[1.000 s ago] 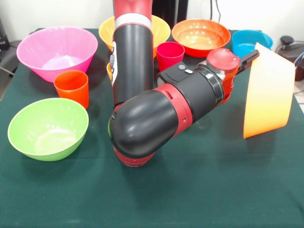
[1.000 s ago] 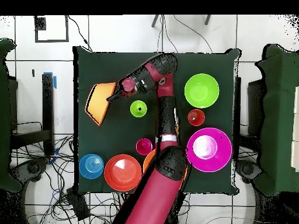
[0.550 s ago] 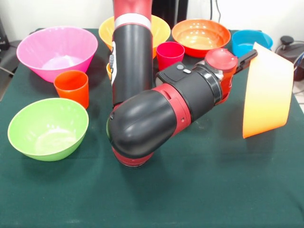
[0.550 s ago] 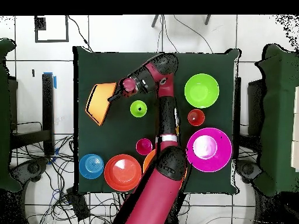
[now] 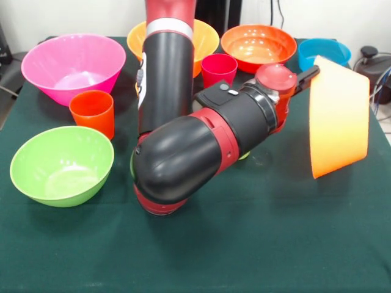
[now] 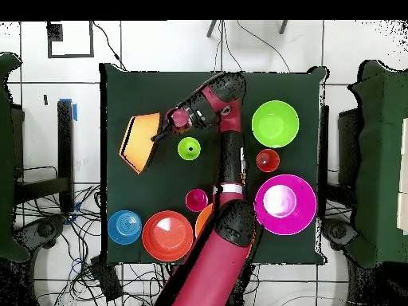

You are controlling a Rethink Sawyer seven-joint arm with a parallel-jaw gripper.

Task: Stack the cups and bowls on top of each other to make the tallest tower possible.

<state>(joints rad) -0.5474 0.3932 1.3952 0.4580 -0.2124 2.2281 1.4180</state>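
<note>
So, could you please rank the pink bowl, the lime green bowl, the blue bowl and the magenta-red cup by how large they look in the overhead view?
1. pink bowl
2. lime green bowl
3. blue bowl
4. magenta-red cup

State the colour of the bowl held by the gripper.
Orange: the large flared bowl held tilted on its side, clearest in the front view.
</note>
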